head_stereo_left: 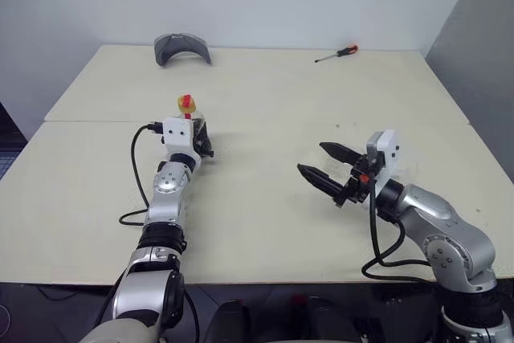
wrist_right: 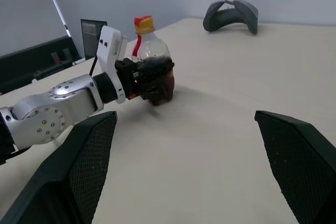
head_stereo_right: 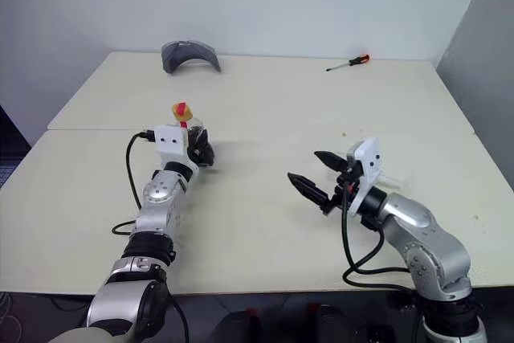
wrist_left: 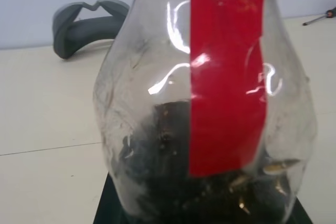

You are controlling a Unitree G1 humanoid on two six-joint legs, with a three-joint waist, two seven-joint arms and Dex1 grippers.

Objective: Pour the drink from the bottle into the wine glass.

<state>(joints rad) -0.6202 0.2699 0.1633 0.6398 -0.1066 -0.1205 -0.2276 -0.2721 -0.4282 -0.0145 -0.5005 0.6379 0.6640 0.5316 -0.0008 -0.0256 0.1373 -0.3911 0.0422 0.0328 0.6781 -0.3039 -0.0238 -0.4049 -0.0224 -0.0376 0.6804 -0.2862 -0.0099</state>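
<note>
- Your left gripper [wrist_right: 149, 80] was clamped across the lower body of the bottle [wrist_right: 153, 59], which stood upright on the table [head_stereo_left: 265, 94], left of centre, with its yellow cap [head_stereo_left: 186, 103] on.
- The drink [wrist_left: 173, 145] lay low in the bottle, behind the red label strip [wrist_left: 227, 66].
- Your right gripper [head_stereo_left: 328, 164] hung just above the table, well apart from the bottle, fingers spread wide and holding nothing.
- Risk: the bulbous plastic wall could have buckled or slipped under a low grip, so a quick lift might have tipped the bottle.
- Risk: with the cap on, no pour was possible; a poor grip on the cap could have twisted the bottle loose.
- The wine glass could not be made out, so your aim was unsettled.
</note>
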